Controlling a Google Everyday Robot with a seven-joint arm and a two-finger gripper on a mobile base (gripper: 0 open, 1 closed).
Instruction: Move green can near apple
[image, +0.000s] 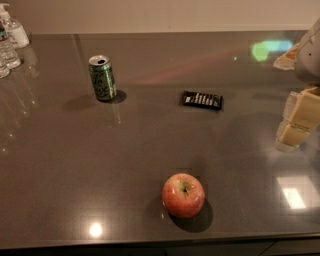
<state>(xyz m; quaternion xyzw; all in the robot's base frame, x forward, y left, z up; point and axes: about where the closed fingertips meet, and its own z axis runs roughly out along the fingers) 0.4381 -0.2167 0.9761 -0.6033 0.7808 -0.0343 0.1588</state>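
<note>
The green can (102, 77) stands upright toward the far left corner of the table (75, 165), untouched. The apple (183, 195) sits close to the near edge, well apart from the can. The tool (295, 125) hangs at the right edge, away from both; it is wide open. The task looks to be at its start: the reach. Next, the tool must cross leftward past the black packet (202, 100) and line up on the can.

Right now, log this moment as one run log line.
green can: upright, back left, untouched | apple: front centre, apart from can | gripper: right edge, away from can | dark packet: centre right
</note>
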